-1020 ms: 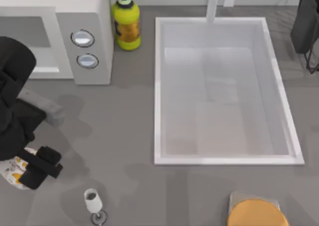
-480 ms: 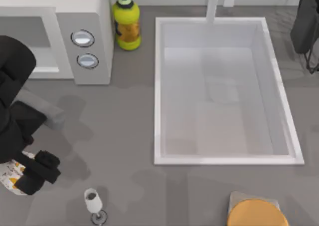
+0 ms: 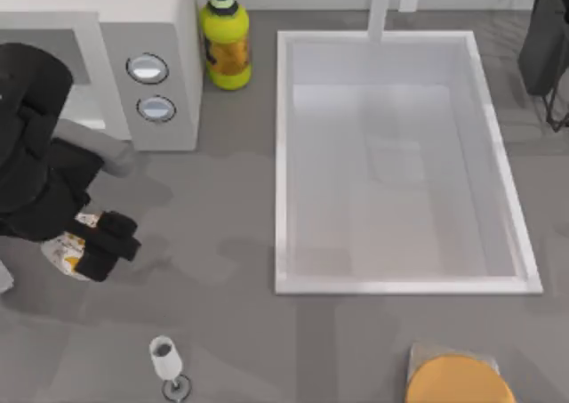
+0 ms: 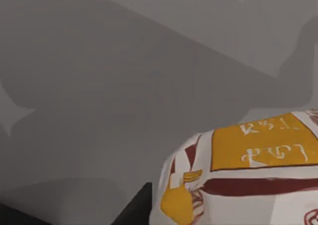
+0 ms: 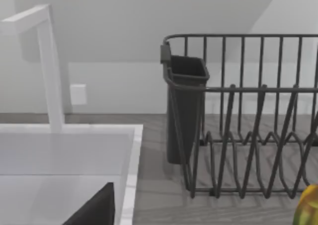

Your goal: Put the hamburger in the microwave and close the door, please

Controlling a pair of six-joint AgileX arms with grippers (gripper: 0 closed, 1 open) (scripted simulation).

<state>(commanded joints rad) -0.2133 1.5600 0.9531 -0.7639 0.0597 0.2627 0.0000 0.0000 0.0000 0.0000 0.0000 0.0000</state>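
Note:
The hamburger [image 3: 64, 250], a white wrapped lump with orange-yellow patches, hangs over the grey counter at the left, below the microwave [image 3: 160, 29]. My left gripper [image 3: 105, 243] is shut on it, black fingers on either side. In the left wrist view the wrapper [image 4: 248, 170] shows close up, with red and yellow print. The microwave's grey cavity [image 3: 84, 74] stands open beside two round silver dials [image 3: 148, 68]. The door is hidden behind my left arm or out of view. A dark piece of my right gripper [image 5: 94, 207] shows near the sink's corner.
A yellow bottle [image 3: 225, 43] stands right of the microwave. A large white sink [image 3: 283, 163] fills the middle. A small wine glass [image 3: 164, 358] stands at the front left, an orange disc [image 3: 458, 381] on a grey board at the front right. A dark dish rack [image 5: 248, 125] stands at the back right.
My left arm has carried the hamburger away from the front left, towards the microwave and a little to the right. Nothing else has moved.

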